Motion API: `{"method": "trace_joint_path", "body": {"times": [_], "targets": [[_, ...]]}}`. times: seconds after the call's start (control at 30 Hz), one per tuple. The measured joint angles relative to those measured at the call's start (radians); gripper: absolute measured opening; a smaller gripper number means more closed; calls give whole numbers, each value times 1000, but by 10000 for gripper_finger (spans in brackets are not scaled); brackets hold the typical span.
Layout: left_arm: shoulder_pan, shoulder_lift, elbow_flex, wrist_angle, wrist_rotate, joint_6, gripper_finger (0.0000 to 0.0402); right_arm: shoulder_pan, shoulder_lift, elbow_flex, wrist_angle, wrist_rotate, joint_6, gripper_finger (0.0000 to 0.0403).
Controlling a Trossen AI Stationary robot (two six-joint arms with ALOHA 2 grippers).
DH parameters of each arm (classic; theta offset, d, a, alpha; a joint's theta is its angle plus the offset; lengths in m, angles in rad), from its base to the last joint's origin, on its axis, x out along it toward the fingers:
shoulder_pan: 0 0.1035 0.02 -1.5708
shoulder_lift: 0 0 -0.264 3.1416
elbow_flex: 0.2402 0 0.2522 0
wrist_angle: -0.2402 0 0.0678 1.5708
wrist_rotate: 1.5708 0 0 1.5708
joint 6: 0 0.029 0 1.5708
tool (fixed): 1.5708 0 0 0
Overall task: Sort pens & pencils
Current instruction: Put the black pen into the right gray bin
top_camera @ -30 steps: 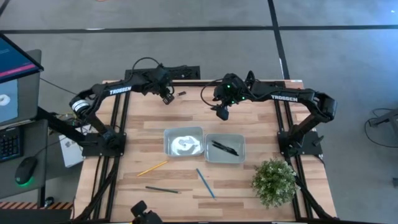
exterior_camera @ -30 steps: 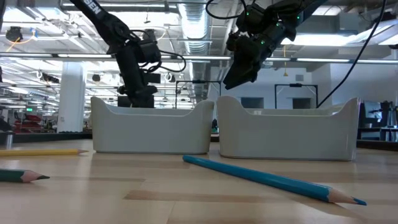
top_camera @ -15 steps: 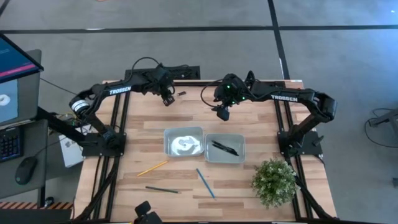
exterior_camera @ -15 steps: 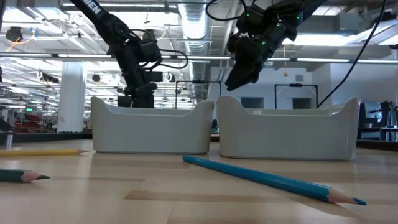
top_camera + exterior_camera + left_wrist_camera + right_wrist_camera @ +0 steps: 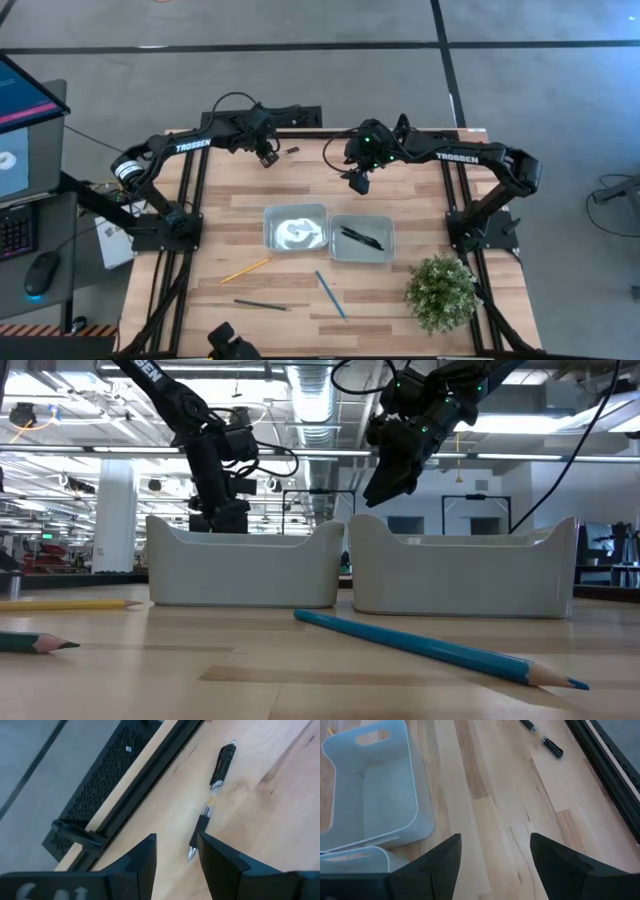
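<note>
Black pen [image 5: 212, 800] lies flat on bench [image 5: 400, 220] near far edge, untouched. Left pincer [image 5: 175, 857] just short of its tip, fingers apart, empty. Right pincer [image 5: 495, 857] over mid-bench, wide apart, empty. Two pens [image 5: 361, 237] in right-hand tray [image 5: 386, 222]; pencils [image 5: 330, 293] on near bench.

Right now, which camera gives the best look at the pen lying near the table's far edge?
The left wrist view: the pen fills the frame, showing its clip, clear middle and tip, just ahead of the open left gripper. The right wrist view catches part of it in a corner, the high view only a tiny dark mark, and the low view nothing.
</note>
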Motion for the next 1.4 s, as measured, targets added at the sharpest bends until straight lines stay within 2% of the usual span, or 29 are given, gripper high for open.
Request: {"method": "trace_joint_path", "body": {"times": [0.13,0.3,0.63,1.07,1.4], "targets": [[3,0,0,1,10,27,135,0,0,0,-9,0,0,260],[28,0,0,2,119,32,135,0,0,0,-10,0,0,260],[61,3,0,-2,194,11,135,0,0,0,-9,0,7,260],[59,153,0,59,176,59,135,27,0,0,-9,0,18,260],[63,186,1,82,175,58,135,56,0,0,-13,-1,18,260]]}}
